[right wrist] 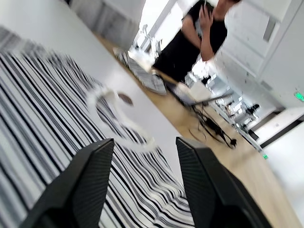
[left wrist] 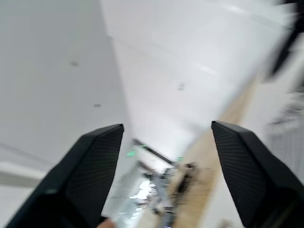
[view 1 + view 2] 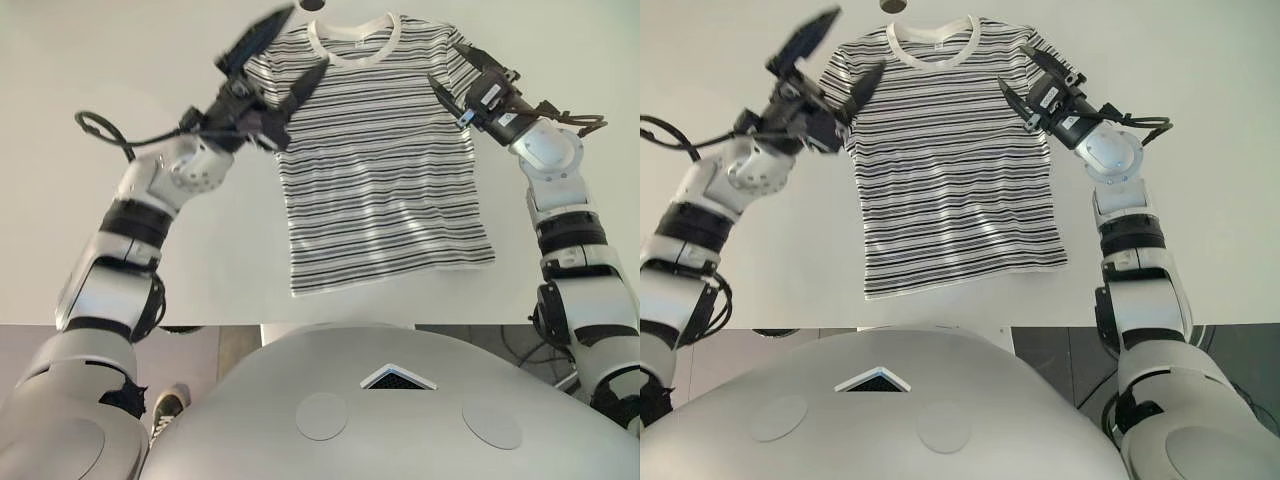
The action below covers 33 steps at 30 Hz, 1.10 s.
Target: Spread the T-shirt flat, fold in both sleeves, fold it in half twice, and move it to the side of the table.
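Lying flat on the white tabletop, the striped T-shirt is being shown with its neck end turned away from the robot. The left claw is being held released, fingers wide apart, over the shirt's left shoulder; the right claw is being held released over the right shoulder.

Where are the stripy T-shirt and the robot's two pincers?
T-shirt [image 3: 380, 180], left eye view, middle of its striped front.
left pincer [image 3: 305, 40], left eye view, midway between its open fingertips.
right pincer [image 3: 443, 60], left eye view, midway between its open fingertips.
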### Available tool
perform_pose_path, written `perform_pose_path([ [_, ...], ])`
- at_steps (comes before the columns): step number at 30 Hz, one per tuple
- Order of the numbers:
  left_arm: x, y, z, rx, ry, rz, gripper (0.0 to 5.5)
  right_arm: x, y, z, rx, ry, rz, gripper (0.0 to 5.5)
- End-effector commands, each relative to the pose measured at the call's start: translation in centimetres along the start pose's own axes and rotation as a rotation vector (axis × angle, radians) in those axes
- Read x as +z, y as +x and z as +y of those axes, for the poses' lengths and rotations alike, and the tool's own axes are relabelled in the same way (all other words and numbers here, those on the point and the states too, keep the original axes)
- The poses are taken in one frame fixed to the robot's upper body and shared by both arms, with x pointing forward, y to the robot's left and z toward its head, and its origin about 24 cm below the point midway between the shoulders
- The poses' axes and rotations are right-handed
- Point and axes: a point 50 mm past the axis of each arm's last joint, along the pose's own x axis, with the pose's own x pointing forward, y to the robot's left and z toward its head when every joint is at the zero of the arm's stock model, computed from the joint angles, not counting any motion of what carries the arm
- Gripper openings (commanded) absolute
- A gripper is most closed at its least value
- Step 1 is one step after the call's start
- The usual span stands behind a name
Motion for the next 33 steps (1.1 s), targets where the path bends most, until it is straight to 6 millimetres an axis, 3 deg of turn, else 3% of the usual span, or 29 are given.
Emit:
perform_pose_path([
  [1, 5.9, -4.7, -5.4, -0.477, -0.238, -0.031, 3.41, 5.4, -5.8, 0.3, 0.217, -0.021, -0.030, 2.43],
  [7, 7.0, -6.6, -7.1, -0.666, -0.255, 0.061, 3.41, 3.6, -9.8, 4.9, 0.625, 0.018, 0.258, 2.43],
  [13, 6.4, -9.0, -8.7, -0.859, -0.196, 0.139, 3.41, 1.4, -11.2, 9.2, 0.966, 0.009, 0.419, 2.43],
  [17, 6.2, -10.5, -8.1, -0.919, -0.202, 0.176, 3.41, 1.5, -11.6, 10.3, 1.039, 0.005, 0.428, 2.43],
  [21, 6.7, -11.6, -6.2, -0.922, -0.256, 0.202, 3.41, 2.6, -12.0, 10.8, 1.069, 0.021, 0.397, 2.43],
  [26, 6.9, -11.8, -3.6, -0.889, -0.297, 0.238, 3.41, 4.7, -11.9, 10.9, 1.072, 0.047, 0.332, 2.43],
  [33, 8.2, -11.5, -2.3, -0.871, -0.344, 0.233, 3.41, 6.0, -11.5, 10.5, 1.012, 0.013, 0.291, 2.43],
])
